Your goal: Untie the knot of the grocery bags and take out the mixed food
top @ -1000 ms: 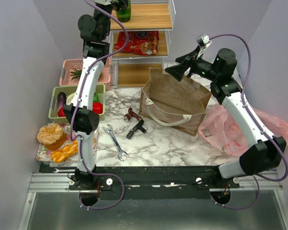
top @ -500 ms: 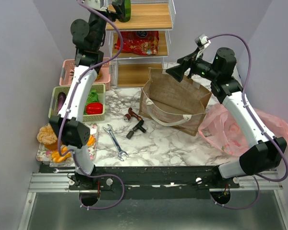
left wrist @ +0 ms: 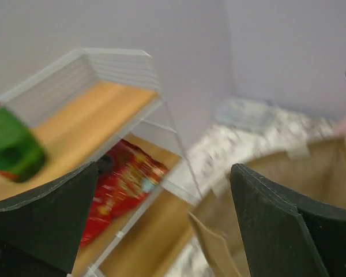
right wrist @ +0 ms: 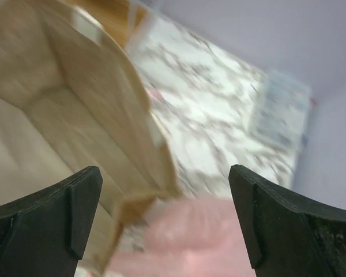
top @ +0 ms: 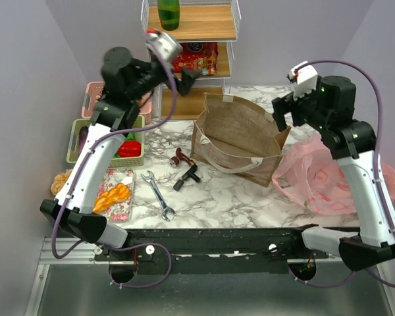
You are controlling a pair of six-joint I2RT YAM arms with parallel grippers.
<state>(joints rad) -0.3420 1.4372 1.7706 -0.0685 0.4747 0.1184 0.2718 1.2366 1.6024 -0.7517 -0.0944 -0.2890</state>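
At the worktop's (top: 237, 194) back edge, the bottle (top: 168, 13) has been left on the top shelf (top: 207, 26) and the left gripper (left wrist: 165, 166) drawn back, its fingers and the right gripper's (right wrist: 164, 170) spread empty, while the pink bag (top: 329, 187) at the right edge lies slack with nothing seen in it.

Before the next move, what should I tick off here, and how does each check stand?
1. Left tool open, nothing between its fingers: ok.
2. Right tool open, nothing between its fingers: ok.
3. Green bottle upright on the top level of the rack: ok.
4. Red snack packet lying one level down: ok.
5. Brown paper bag standing, mouth open: ok. Emptied: cannot tell, floor partly hidden.
6. Pink plastic bag untied: cannot tell. It lies crumpled to the right of the paper bag.
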